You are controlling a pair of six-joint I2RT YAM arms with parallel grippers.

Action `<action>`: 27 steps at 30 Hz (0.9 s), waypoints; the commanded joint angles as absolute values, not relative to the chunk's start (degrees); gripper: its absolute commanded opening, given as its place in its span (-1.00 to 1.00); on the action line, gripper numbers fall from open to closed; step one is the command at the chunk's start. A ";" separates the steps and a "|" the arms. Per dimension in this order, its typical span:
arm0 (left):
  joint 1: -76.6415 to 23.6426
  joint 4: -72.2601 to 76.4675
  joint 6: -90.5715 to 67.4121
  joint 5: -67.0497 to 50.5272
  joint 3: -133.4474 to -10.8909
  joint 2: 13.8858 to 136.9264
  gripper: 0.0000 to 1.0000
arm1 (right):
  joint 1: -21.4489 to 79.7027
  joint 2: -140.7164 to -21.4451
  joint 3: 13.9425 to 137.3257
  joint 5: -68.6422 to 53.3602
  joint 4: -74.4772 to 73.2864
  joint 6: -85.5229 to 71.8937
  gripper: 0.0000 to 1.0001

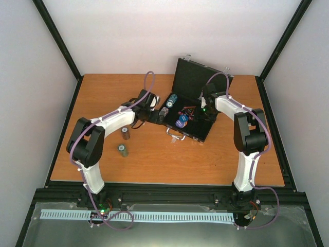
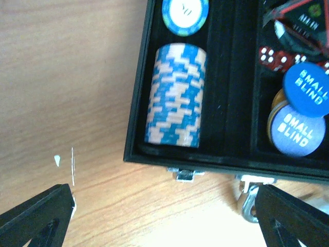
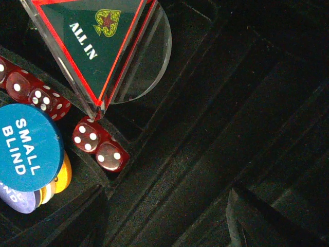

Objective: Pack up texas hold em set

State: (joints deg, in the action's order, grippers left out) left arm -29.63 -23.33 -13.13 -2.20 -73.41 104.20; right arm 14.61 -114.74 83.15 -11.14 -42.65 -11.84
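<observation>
Trouble looked likeliest around the flat black rectangular case (image 1: 194, 82), which lay open right of centre on the wooden table (image 1: 180, 164) with its lid upright. Both arms crowded it, the left gripper (image 1: 157, 114) at its left end and the right gripper (image 1: 206, 105) over the tray, so a careless swing could knock the lid or clash the arms. Two small dark chip stacks (image 1: 125, 134) stood unpacked well left of the case, with bare board around them. From the left wrist, wide jaws held nothing just outside the case's front wall; a blue-and-cream chip stack (image 2: 176, 95) lay in its slot, and a low pass could snag the silver clasp (image 2: 187, 175). From the right wrist, the jaws' state could not be told; small red dice (image 3: 100, 146) and a red-edged green triangle (image 3: 92, 36) sat loose, easily nudged.
</observation>
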 commanded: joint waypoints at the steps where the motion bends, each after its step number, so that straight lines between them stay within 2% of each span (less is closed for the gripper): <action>1: -28.93 -26.52 -11.70 -1.88 -72.73 104.46 0.99 | 14.19 -114.95 82.55 -11.37 -41.48 -11.92 0.29; 14: -25.49 -26.93 -12.48 1.27 -76.67 111.52 0.99 | 14.15 -115.07 82.44 -11.49 -41.48 -11.78 0.29; 27: -25.16 -27.17 -13.64 -1.29 -79.58 111.85 0.99 | 14.15 -116.06 82.96 -11.45 -41.57 -12.12 0.29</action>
State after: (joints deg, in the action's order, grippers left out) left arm -25.45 -27.42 -13.13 0.12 -77.03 112.05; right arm 14.59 -114.78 83.09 -11.16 -42.57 -11.84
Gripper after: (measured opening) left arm 0.998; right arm 0.645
